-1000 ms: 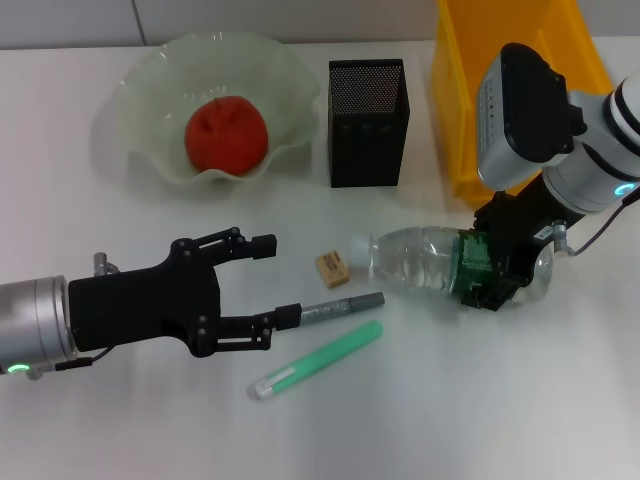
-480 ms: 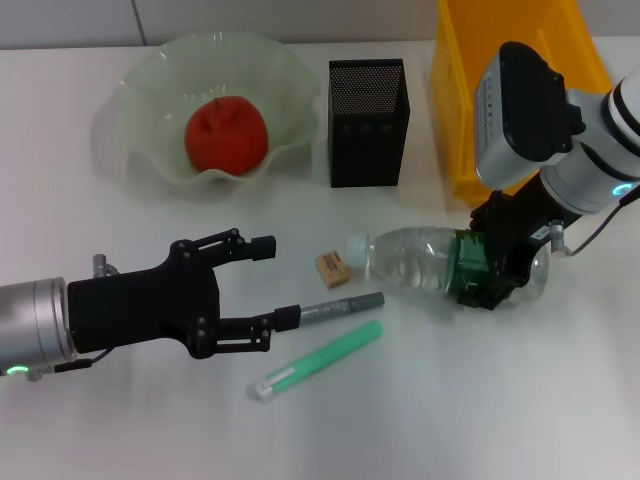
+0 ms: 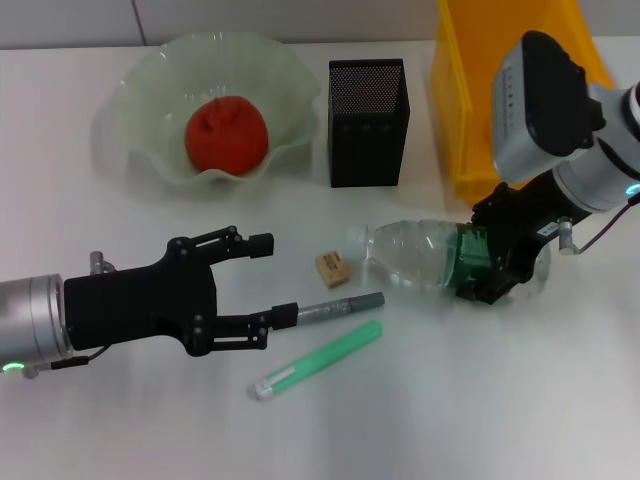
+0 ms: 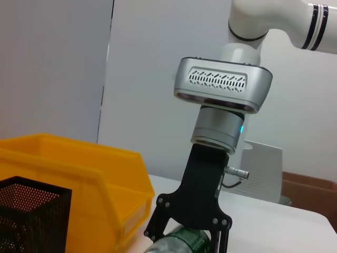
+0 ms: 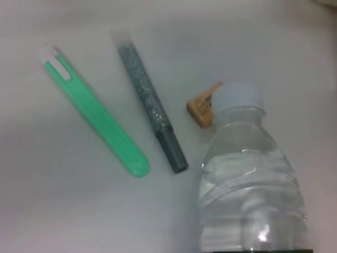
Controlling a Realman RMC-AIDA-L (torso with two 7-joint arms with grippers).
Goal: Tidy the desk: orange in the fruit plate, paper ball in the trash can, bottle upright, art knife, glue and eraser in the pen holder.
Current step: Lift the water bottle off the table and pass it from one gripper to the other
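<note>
White desk (image 3: pixel 500 400), bottle (image 3: pixel 415 255) base hidden

The pen holder (image 3: pixel 367 122) stands mid-desk. Left of it, the orange (image 3: pixel 226 133) sits in the fruit plate (image 3: pixel 140 105). In front, the right gripper (image 3: pixel 487 262) clamps the tilted bottle (image 3: pixel 420 254); eraser (image 3: pixel 332 268), glue (image 3: pixel 340 307) and art knife (image 3: pixel 316 360) lie beside the open-fingered left gripper (image 3: pixel 272 280).

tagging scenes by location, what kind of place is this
Most likely a desk in an office or lab, staged for a tidying test. A white tabletop holds stationery: a mesh pen holder, an eraser and a green art knife. Plain walls and a cardboard box stand behind.
</note>
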